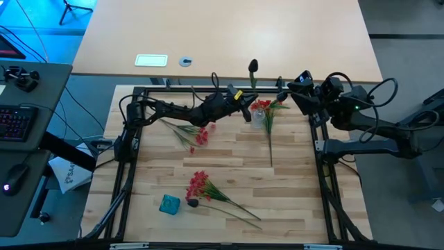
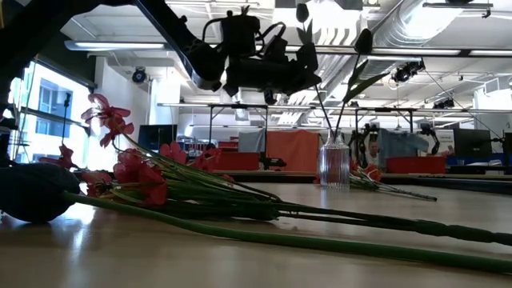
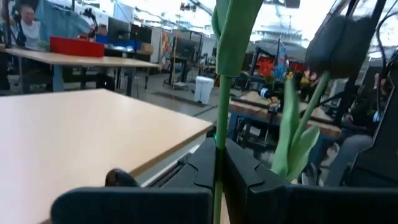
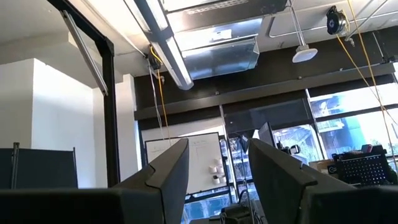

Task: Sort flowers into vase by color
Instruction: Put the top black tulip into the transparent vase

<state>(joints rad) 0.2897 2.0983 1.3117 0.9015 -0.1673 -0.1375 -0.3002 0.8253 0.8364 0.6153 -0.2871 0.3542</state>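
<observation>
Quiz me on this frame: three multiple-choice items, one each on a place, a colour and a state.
1. The clear vase stands:
A. by the table's near edge
B. at the table's far side, beside the left gripper
C. on the tan desk

2. The small object by the near bunch of flowers is:
A. yellow
B. white
C. teal

3. The left gripper is:
A. shut on a green stem
B. open and empty
C. out of view

Answers:
1 B: the high view shows the clear vase by the left gripper, far across the table.
2 C: the small object is teal, beside the near bunch of flowers.
3 A: the left wrist view shows the green stem pinched.
The right gripper is at the far right.
</observation>
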